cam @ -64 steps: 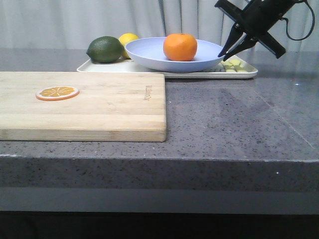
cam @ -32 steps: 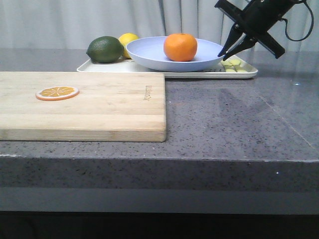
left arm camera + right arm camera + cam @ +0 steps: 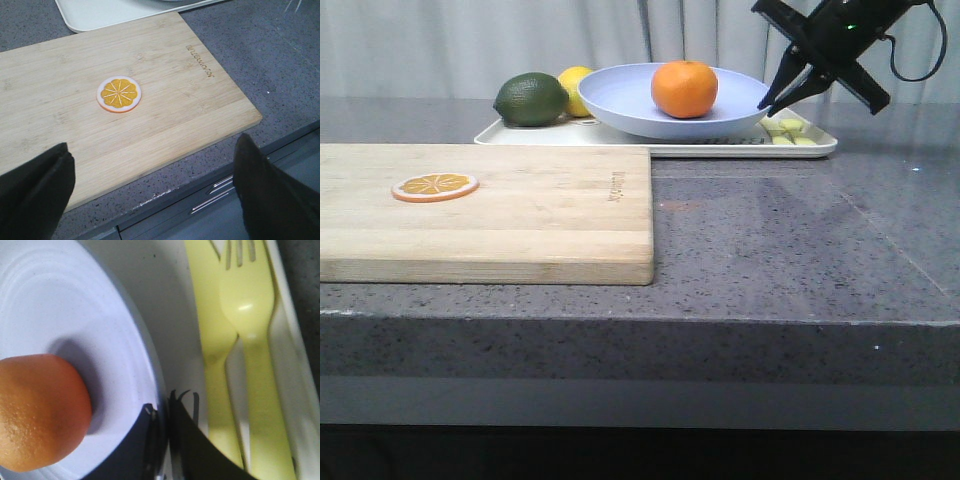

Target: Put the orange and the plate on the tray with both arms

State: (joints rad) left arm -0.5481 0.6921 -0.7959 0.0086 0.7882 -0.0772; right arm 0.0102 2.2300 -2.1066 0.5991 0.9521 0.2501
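Plate [image 3: 650, 105] with orange [image 3: 684, 88] resting in it, pinched at its right rim by the right gripper [image 3: 772, 100] and tilted, that rim raised above the tray [image 3: 800, 150]; in the right wrist view the two fingers are seen closed on the rim, one inside and one beneath. The left gripper [image 3: 150, 190] is seen spread wide and empty above the board [image 3: 150, 100], over the orange slice [image 3: 118, 93], well apart from the tray. An avocado [image 3: 531, 99] and lemon [image 3: 576, 80] lie at the tray's left end, yellow-green cutlery [image 3: 240, 340] beside the plate at its right. Lowering is judged the step in hand: the raised rim should be brought down slowly so the orange is not rolled toward the low side, the plate kept off the cutlery and avocado, and the grip released only once the base lies flat.
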